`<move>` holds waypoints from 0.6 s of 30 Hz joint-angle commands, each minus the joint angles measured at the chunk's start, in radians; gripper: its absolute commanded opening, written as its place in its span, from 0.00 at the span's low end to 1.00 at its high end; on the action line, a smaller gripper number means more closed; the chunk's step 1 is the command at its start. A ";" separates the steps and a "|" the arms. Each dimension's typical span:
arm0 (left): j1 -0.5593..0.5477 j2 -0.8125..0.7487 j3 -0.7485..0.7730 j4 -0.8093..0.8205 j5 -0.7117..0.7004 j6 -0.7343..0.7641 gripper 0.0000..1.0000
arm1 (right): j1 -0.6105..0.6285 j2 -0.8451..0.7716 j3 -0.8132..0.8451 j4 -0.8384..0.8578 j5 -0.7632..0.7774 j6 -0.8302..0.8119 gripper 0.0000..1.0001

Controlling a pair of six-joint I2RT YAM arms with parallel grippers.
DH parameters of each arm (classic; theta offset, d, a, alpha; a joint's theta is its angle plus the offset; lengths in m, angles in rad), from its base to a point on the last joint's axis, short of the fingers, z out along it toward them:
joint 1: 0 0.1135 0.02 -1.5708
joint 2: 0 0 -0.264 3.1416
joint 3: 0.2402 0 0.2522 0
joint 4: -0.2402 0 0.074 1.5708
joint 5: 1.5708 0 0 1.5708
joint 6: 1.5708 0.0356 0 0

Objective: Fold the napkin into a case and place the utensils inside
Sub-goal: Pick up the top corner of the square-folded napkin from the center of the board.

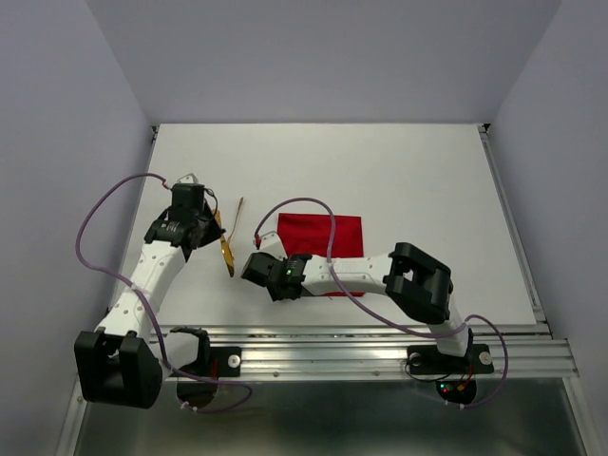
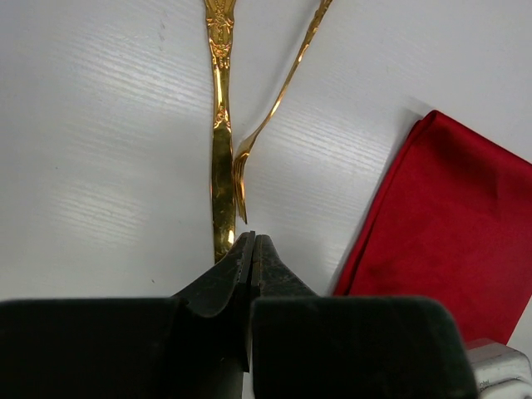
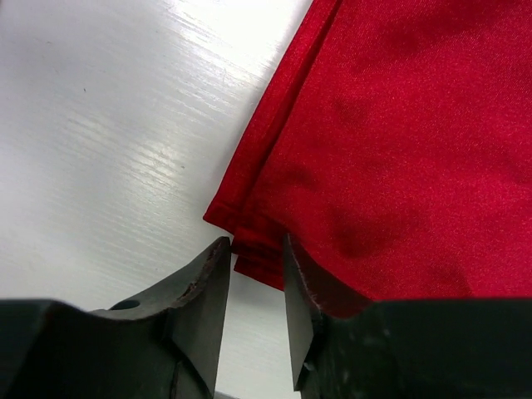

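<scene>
Nearest my side of the rig, the right tool (image 3: 256,241) sits low over the surface (image 3: 100,125) at the near left corner of the napkin (image 3: 399,125). Its jaws stand narrow with a gap between them. The stacked edges of that corner lie just at their tips, and I do not judge them clamped on the cloth.

The napkin lies flat as a broad red rectangle. At the corner I count several layers, so at least one fold is made. I read it as partly folded: it is too wide to be the case, and I see no pocket or opening.

To the left of the cloth, apart from it, the knife (image 2: 222,191) lies on the bare surface. The left tool (image 2: 252,241) has its fingers pressed together well above the knife. The blade's end disappears behind them, but it is not pinched and only lies beneath.

Farthest out is the fork (image 2: 274,108), slanting beside the knife with its tines close against the blade.

Both utensils are outside the napkin, so by my reckoning the remaining folds and both insertions are left to do.

I find no brand, label or readable writing anywhere. The knife handle carries only raised ornament.
</scene>
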 commanded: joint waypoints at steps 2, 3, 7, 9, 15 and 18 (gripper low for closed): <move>0.006 -0.001 -0.008 0.021 0.009 0.012 0.10 | 0.001 -0.007 0.020 -0.004 0.046 0.012 0.34; 0.006 0.001 -0.008 0.021 0.011 0.011 0.10 | 0.001 -0.006 0.021 -0.002 0.047 0.011 0.33; 0.006 0.007 -0.008 0.024 0.020 0.015 0.10 | 0.001 -0.009 0.032 -0.018 0.062 0.014 0.17; 0.006 0.009 -0.007 0.024 0.022 0.018 0.10 | 0.001 -0.021 0.036 -0.018 0.064 0.015 0.12; 0.006 0.013 -0.008 0.032 0.036 0.020 0.10 | 0.001 -0.053 0.043 -0.018 0.082 0.017 0.01; 0.006 0.015 -0.008 0.032 0.037 0.020 0.10 | 0.001 -0.076 0.041 -0.018 0.101 0.018 0.01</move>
